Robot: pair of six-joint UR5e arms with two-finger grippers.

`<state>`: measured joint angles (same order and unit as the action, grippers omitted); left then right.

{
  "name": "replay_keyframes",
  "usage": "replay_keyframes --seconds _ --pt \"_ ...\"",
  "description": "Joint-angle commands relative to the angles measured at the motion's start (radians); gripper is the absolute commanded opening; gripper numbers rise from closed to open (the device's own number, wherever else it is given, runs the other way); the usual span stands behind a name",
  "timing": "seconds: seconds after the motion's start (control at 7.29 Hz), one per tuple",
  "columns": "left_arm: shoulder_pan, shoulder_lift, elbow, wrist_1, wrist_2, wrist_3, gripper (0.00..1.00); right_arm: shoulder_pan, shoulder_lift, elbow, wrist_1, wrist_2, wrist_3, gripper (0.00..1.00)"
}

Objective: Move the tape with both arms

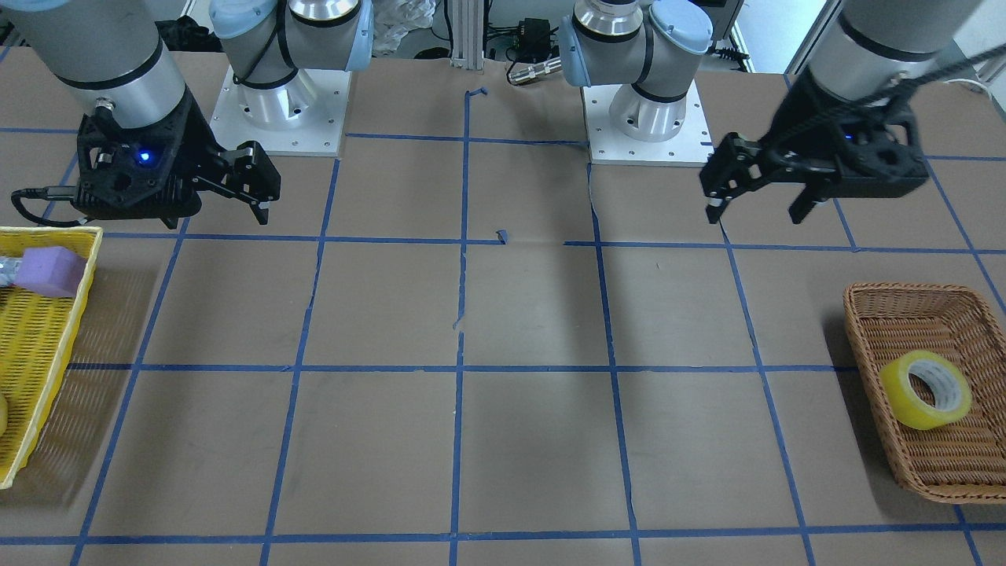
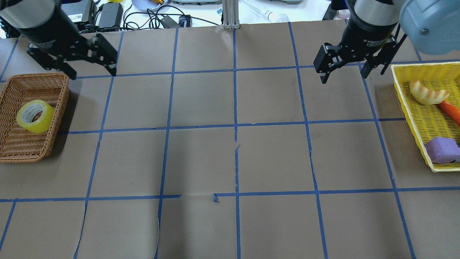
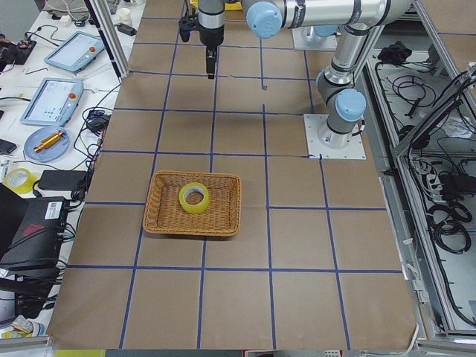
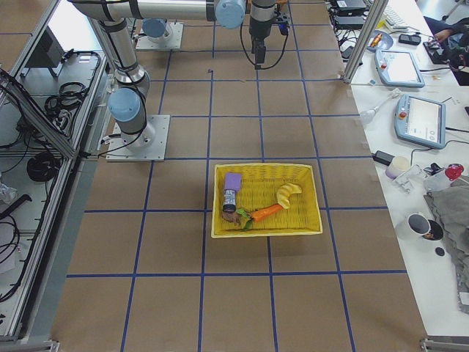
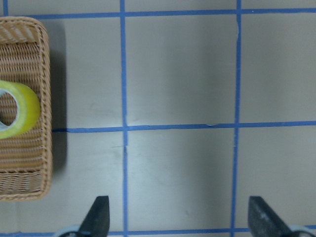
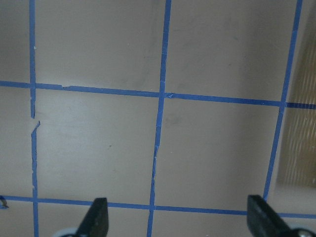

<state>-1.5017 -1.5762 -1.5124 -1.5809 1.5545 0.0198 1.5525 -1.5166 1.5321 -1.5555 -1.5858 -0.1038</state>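
Note:
The tape, a glossy yellow roll with a white core, lies in a brown wicker basket at the table's left end. It also shows in the front view, the exterior left view and the left wrist view. My left gripper hovers open and empty beyond the basket's far corner, off to the side of the tape; it also shows in the front view. My right gripper hovers open and empty at the far right, next to a yellow basket. Both wrist views show spread fingertips over bare table.
The yellow basket holds a purple foam block, a bread piece and a carrot. Brown paper with blue tape grid lines covers the table. The two arm bases stand at the robot's edge. Cables and devices lie beyond the far edge.

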Motion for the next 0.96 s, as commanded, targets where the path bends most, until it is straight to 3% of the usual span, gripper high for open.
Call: replay_keyframes --seconds 0.0,0.82 --pt "-0.059 0.013 0.011 -0.008 -0.005 -0.063 1.0 0.0 0.001 0.0 0.002 -0.003 0.001 1.0" --pt "-0.074 0.01 0.011 -0.011 0.002 -0.067 1.0 0.0 0.001 0.0 0.002 0.0 -0.002 1.0"
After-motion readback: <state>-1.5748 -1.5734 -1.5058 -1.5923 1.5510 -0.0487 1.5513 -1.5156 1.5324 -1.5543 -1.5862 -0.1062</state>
